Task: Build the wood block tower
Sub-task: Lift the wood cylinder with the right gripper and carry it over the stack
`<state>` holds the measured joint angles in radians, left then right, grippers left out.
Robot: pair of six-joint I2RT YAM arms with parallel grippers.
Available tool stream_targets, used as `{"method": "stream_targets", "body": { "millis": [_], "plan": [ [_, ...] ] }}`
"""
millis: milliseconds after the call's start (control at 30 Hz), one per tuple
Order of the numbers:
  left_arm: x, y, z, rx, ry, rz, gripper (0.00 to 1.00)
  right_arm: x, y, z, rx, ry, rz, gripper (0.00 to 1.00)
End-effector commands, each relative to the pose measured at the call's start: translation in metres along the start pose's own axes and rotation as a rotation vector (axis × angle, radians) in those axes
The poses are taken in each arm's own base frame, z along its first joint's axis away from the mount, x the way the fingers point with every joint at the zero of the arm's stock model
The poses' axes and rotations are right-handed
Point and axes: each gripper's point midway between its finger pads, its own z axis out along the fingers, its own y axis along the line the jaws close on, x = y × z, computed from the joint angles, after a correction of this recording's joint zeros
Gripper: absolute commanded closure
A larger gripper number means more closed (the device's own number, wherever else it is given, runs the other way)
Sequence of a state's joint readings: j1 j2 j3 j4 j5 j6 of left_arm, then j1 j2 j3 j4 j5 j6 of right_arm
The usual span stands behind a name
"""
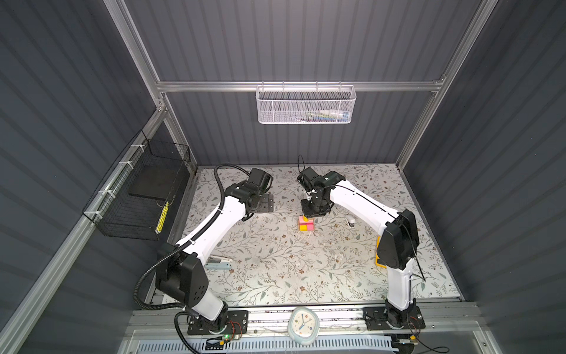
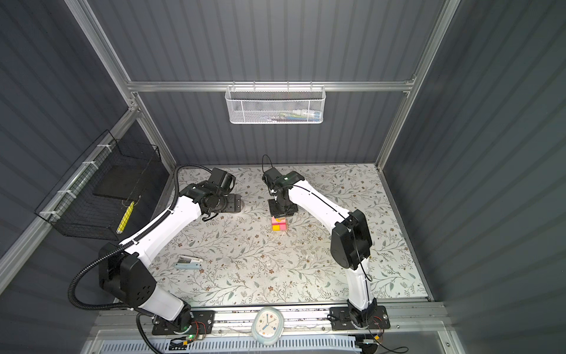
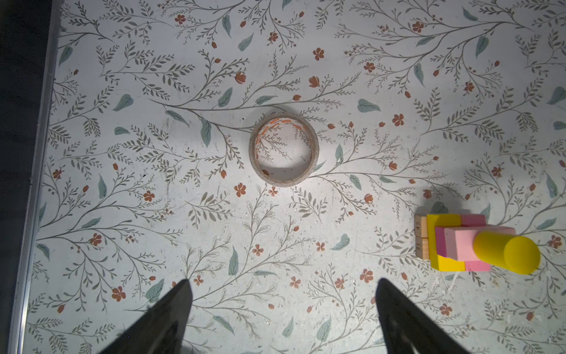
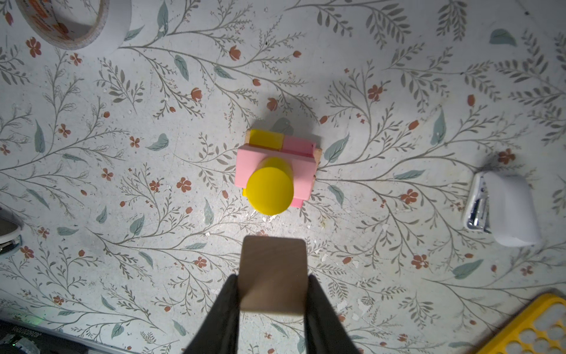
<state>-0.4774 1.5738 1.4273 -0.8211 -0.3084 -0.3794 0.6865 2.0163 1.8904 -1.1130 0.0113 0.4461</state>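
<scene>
Tower [image 4: 245, 167] carries one yellow cylinder [image 4: 269, 187]; right pincer [image 4: 272, 277] pinches one tan block [image 4: 273, 260], left pincer [image 3: 282, 280] spread.

Both top views hang high over the near edge of the bench [image 1: 275, 275], looking steeply down at all of it, with the tower [image 1: 306, 226] just below frame centre. The two wrist cameras sit close over the bench, facing straight down; both share the tower and the tape roll [image 3: 284, 181].
</scene>
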Motion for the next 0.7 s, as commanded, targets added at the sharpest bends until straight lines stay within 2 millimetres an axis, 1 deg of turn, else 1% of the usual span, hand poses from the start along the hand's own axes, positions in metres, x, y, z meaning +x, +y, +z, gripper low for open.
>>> {"method": "stream_targets", "body": {
  "millis": [0,100,233,267,333,467,667],
  "plan": [
    [0.003,-0.001,0.008,0.009,0.021,0.02,0.07,-0.002,0.001,-0.002,-0.01,0.015,-0.012,0.76],
    [0.004,0.0,0.012,0.006,0.031,0.022,0.07,-0.005,0.003,0.001,-0.015,0.02,-0.01,0.76],
    [0.003,0.0,0.011,0.01,0.027,0.018,0.07,-0.007,0.003,0.005,-0.017,0.025,-0.005,0.76],
    [0.015,0.002,0.018,0.001,0.056,0.027,0.07,-0.008,0.003,0.006,-0.016,0.026,-0.003,0.76],
    [0.017,0.002,0.02,0.003,0.059,0.025,0.07,-0.009,0.003,0.01,-0.015,0.027,0.003,0.76],
    [0.018,0.001,0.024,0.008,0.071,0.026,0.07,-0.013,0.004,0.014,-0.019,0.023,0.009,0.76],
    [0.019,-0.002,0.024,0.028,0.075,0.016,0.08,-0.016,0.003,0.018,-0.007,0.025,0.019,0.76]
  ]
}}
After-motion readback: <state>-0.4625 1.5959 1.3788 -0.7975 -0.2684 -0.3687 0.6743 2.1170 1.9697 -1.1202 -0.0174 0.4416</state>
